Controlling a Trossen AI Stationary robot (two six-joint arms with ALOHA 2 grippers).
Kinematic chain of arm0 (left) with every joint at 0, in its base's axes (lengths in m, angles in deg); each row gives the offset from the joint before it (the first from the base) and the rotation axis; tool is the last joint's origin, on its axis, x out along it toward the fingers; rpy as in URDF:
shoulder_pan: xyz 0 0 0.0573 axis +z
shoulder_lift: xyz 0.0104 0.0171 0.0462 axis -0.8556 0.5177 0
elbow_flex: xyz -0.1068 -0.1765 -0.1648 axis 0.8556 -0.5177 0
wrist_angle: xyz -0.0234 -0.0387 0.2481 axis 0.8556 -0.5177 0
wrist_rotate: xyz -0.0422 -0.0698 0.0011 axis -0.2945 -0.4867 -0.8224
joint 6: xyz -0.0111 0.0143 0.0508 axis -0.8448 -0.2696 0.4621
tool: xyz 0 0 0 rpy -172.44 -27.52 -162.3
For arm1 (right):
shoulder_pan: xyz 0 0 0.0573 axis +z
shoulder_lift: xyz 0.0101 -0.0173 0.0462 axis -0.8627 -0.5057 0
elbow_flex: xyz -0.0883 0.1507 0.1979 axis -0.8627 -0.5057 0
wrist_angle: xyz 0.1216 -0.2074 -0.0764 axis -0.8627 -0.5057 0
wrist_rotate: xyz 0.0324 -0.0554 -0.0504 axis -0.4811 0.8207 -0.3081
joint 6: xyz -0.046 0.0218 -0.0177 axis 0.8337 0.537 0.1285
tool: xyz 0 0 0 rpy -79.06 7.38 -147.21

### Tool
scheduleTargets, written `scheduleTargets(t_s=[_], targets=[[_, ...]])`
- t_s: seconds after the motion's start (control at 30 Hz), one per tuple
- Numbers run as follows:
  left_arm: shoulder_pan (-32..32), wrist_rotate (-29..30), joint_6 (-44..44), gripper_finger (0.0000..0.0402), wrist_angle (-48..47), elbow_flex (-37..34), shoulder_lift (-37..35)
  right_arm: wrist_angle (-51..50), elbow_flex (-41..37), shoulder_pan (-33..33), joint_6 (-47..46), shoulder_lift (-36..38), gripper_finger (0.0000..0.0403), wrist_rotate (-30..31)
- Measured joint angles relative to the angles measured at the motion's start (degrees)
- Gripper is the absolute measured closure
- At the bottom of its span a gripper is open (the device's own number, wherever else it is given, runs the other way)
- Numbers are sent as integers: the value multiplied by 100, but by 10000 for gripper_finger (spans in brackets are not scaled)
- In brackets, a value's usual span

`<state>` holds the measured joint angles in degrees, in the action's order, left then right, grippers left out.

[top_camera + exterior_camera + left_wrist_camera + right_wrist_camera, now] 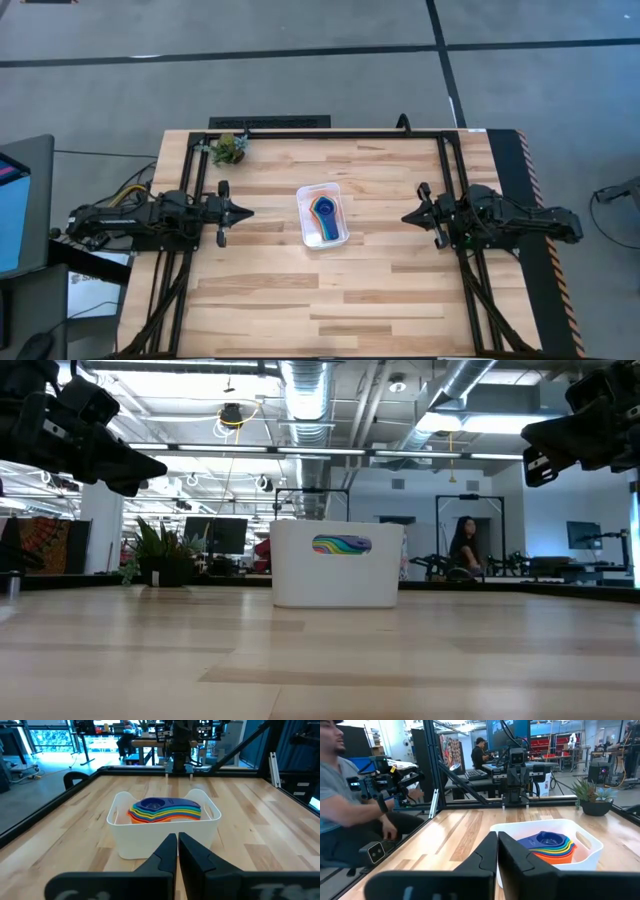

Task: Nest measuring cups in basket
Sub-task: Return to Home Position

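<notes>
Measuring cups (324,212) sit nested in the basket (340,238) midway across the surface (350,300), clear of every edge; left pincer (247,211) and right pincer (405,216) flank it, well apart, both closed and empty.

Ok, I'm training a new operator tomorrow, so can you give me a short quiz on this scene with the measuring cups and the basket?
1. True or false: the measuring cups sit nested inside the white basket.
2. The left gripper and right gripper are: A) shut and empty, one on each side of the basket; B) each holding a cup; C) down inside the basket.
3. Fill in: the topmost cup of the stack is coloured ___.
Key: 1 true; 2 A; 3 dark blue.
</notes>
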<state>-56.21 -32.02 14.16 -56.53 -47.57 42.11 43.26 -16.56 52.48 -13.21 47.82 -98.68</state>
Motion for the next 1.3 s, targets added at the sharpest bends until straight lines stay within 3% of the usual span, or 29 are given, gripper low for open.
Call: scheduleTargets(t_s=[1.3], targets=[[2,-2,0,395,0,-2,0,0,0,-1,-1,0,365,1]])
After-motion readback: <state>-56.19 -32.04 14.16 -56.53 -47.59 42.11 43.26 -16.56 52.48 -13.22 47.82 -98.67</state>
